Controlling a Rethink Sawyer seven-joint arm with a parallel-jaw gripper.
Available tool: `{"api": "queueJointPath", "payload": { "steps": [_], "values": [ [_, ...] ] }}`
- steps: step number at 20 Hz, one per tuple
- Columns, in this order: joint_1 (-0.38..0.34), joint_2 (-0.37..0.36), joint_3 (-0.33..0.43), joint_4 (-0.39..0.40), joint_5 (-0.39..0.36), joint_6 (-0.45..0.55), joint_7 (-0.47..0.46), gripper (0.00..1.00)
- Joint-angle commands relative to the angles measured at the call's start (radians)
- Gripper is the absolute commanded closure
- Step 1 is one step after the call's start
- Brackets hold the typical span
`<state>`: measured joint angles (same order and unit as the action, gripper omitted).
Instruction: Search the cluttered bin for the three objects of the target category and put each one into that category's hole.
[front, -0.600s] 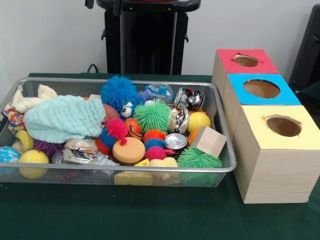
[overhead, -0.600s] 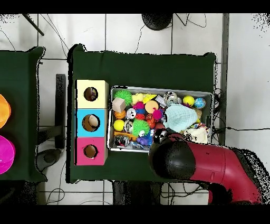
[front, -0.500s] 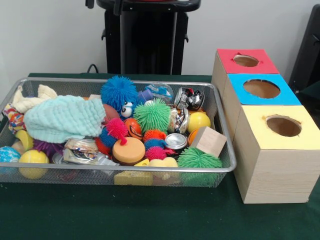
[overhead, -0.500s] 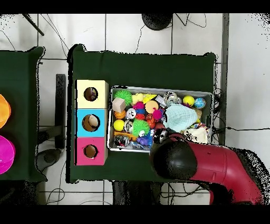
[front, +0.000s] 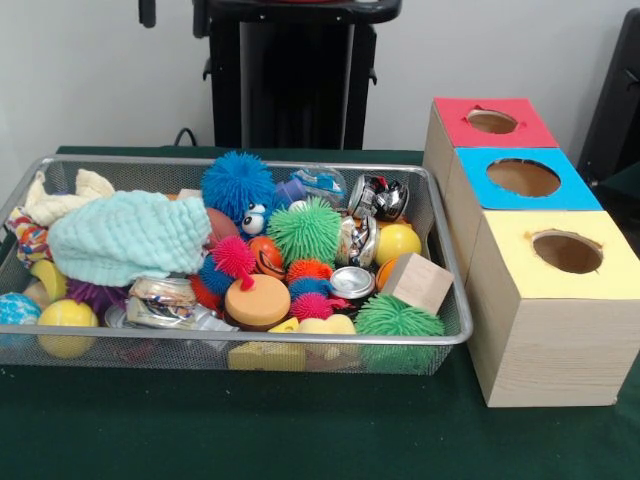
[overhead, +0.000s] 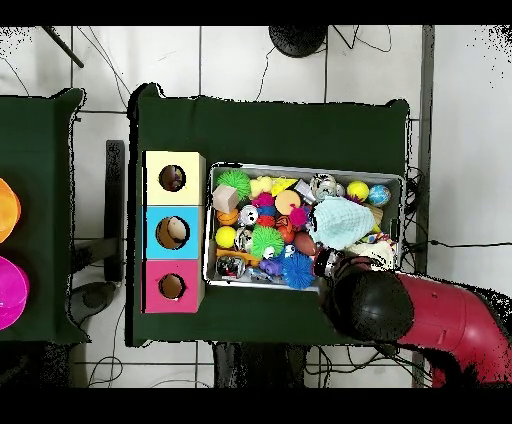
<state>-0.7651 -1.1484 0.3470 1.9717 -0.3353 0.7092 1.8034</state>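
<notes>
The wire mesh bin (front: 250, 160) sits on the green table, full of toys; it also shows in the overhead view (overhead: 300, 167). The hole (front: 567, 251) in the yellow-topped wooden box is at the right, nearest the camera, and shows in the overhead view (overhead: 172, 178) too. Only a dark tip of my gripper (front: 147, 12) shows at the top edge, high above the bin's far left. In the overhead view the red arm's black head (overhead: 372, 305) covers the bin's bottom right corner and hides the gripper.
The blue-topped box (front: 523, 177) and red-topped box (front: 492, 121) stand behind the yellow one. The bin holds a mint cloth (front: 125, 237), blue (front: 238, 183) and green (front: 305, 230) spiky balls, a wooden cube (front: 416, 282), yellow balls, crushed cans (front: 378, 196) and an orange disc (front: 257, 300).
In the overhead view the arm's head has moved right along the bin's lower edge, uncovering the blue spiky ball. In the front view the dark tip has shifted left.
</notes>
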Motion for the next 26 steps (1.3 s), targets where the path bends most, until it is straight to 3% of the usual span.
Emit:
{"api": "queueJointPath", "payload": {
  "steps": [1,4,19,22,26],
  "values": [
    [-0.008,0.184,0.052,0.098,-0.174,-0.155,-0.124,0.0],
    [0.011,0.286,0.034,0.055,-0.233,-0.194,-0.084,0.0],
    [0.146,0.522,-0.109,-0.088,-0.412,-0.355,0.086,0.0],
    [0.208,0.544,-0.155,-0.147,-0.453,-0.384,0.107,0.0],
    [0.318,0.521,-0.239,-0.224,-0.513,-0.393,0.149,0.0]
  ]
}}
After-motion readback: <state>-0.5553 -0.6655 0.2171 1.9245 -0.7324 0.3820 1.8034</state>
